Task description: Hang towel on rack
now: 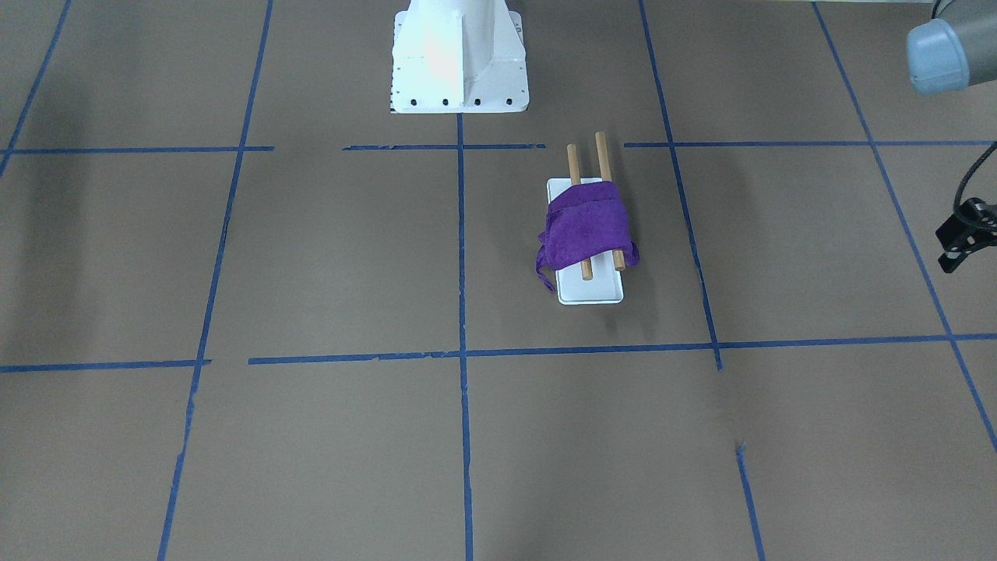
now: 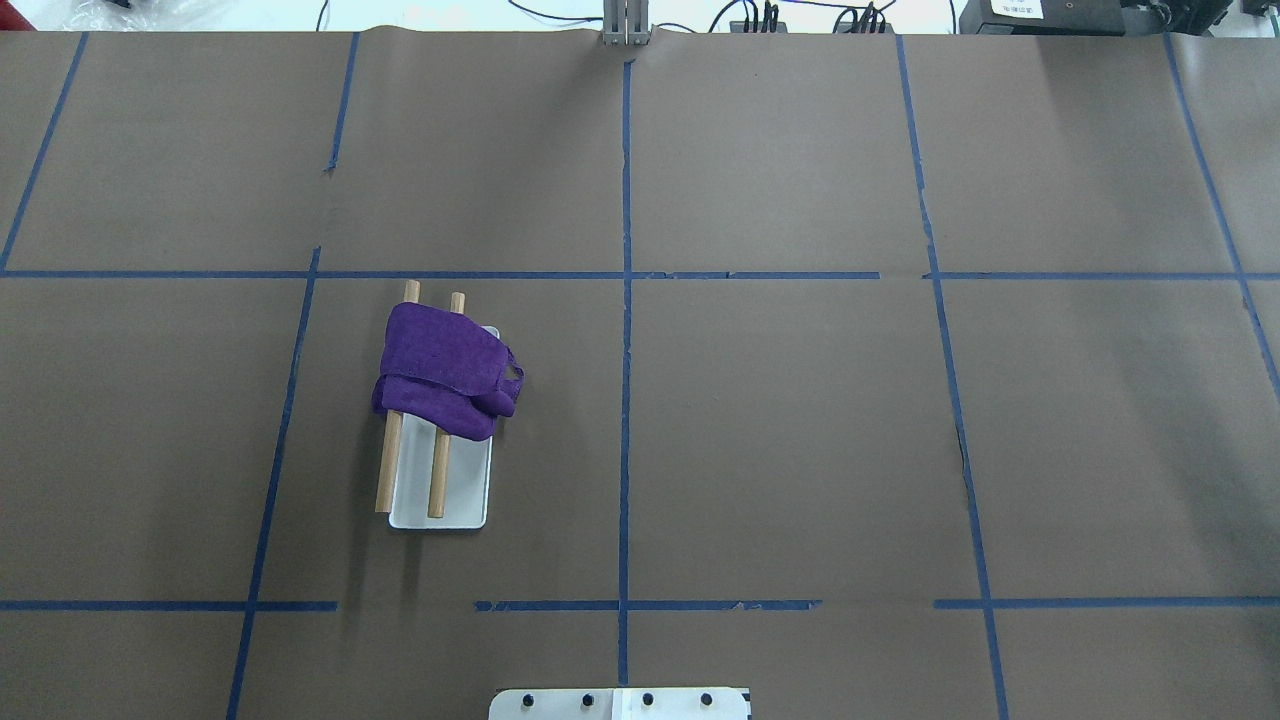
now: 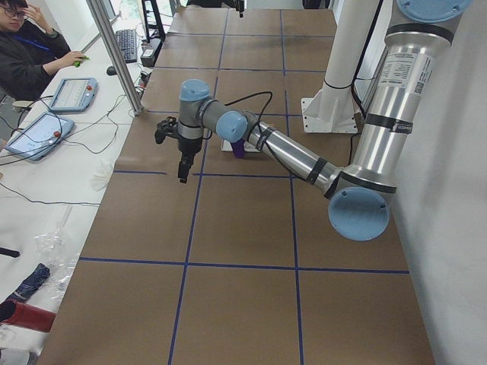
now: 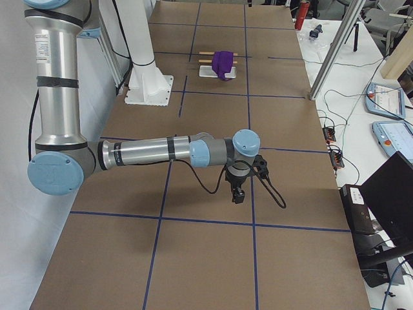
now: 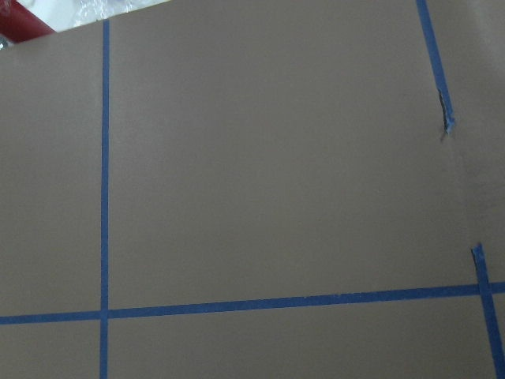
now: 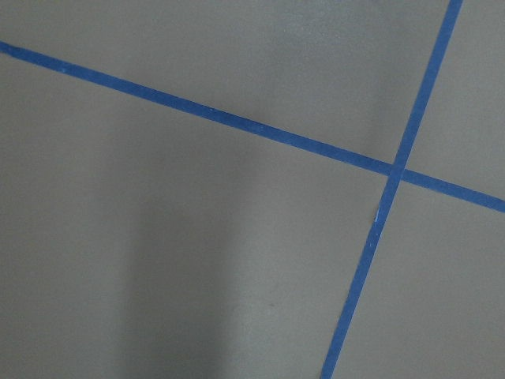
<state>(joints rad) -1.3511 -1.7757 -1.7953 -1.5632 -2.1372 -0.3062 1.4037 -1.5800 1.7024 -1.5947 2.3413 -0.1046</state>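
A purple towel (image 1: 586, 230) lies bunched over the two wooden bars (image 1: 600, 152) of a rack with a white base (image 1: 592, 292). It also shows in the overhead view (image 2: 440, 372) and both side views (image 3: 237, 144) (image 4: 223, 61). My left gripper (image 3: 183, 171) hangs over bare table, well away from the rack; only its black edge (image 1: 964, 234) shows in the front view. My right gripper (image 4: 237, 194) hangs over the table far from the rack. I cannot tell whether either is open or shut. Neither touches the towel.
Brown paper with blue tape lines (image 2: 625, 300) covers the table. The white robot base (image 1: 458, 58) stands behind the rack. An operator (image 3: 27, 46) sits at a side table with tablets (image 3: 72, 93). Cables and a laptop (image 4: 387, 194) lie beside the table.
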